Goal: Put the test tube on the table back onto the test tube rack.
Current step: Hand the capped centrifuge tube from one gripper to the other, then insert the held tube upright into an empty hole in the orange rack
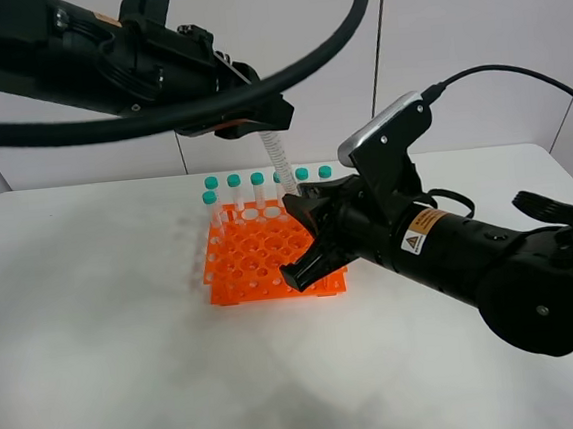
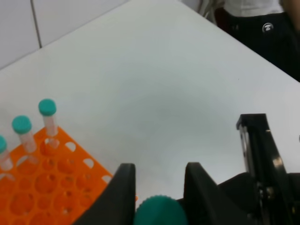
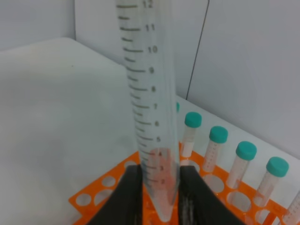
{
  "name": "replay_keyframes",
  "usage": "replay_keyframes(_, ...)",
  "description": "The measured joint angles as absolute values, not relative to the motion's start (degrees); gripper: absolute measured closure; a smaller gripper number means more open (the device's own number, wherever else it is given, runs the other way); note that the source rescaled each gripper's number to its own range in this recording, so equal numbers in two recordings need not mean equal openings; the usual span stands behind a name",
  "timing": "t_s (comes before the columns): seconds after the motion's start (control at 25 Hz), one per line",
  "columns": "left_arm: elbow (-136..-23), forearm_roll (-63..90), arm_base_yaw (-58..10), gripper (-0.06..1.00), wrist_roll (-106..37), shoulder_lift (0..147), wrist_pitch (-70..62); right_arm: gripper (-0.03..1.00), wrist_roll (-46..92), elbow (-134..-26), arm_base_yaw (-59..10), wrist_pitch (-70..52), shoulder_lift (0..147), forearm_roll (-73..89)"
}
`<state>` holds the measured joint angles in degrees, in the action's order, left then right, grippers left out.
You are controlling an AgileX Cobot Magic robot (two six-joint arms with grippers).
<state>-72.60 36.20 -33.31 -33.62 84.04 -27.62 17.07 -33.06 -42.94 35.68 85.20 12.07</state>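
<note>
Test tube point(image 1: 280, 161) is off the surface point(image 1: 97, 341), held upright above the far rows of the orange test tube rack point(image 1: 237, 279), toward the surface's far edge. Left tool point(image 2: 157, 187) pinches its teal-capped end; right tool point(image 3: 159, 187) pinches the conical tip. Pickup looks done; what is left, by my reading, is seating it in a free hole and letting go.

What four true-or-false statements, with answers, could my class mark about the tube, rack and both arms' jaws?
1. The slim clear plastic test tube with teal screw cap lies on the white tabletop. False: it is held above the bright orange plastic rack.
2. The left arm's jaws are shut on its cap end. True.
3. The right arm's jaws are open and empty. False: they grip its conical end.
4. Other teal-capped tubes stand in the rack's back row. True.
</note>
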Motion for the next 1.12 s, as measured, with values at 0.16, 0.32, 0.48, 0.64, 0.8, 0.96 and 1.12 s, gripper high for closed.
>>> replay_keyframes(0.16,-72.6,38.4,-33.3,0.94,-36.3,84.0,-27.6,0.97,17.1,-33.1,-42.9,36.0,85.0,12.1)
replay_keyframes(0.32,-72.6,38.6,-33.3,0.94,-36.8,84.0,-27.6,0.97,17.1,-33.1,-42.9,36.0,85.0,12.1)
replay_keyframes(0.48,-72.6,38.6,-33.3,0.94,-36.8,84.0,-27.6,0.97,17.1,-33.1,-42.9,36.0,85.0,12.1)
replay_keyframes(0.64,-72.6,38.6,-33.3,0.94,-36.8,84.0,-27.6,0.96,16.6,-33.1,-42.9,36.0,85.0,10.1)
replay_keyframes(0.8,-72.6,39.2,-33.3,0.94,-36.8,84.0,-27.3,0.62,15.0,-33.1,-42.9,35.6,85.0,6.0)
replay_keyframes(0.96,-72.6,39.4,-33.3,0.94,-36.8,84.0,-27.3,0.42,13.3,-33.1,-42.9,35.6,85.0,5.2)
replay_keyframes(1.12,-72.6,39.6,-33.3,0.94,-36.8,84.0,-27.3,0.40,12.5,-33.1,-42.9,35.6,85.0,4.9)
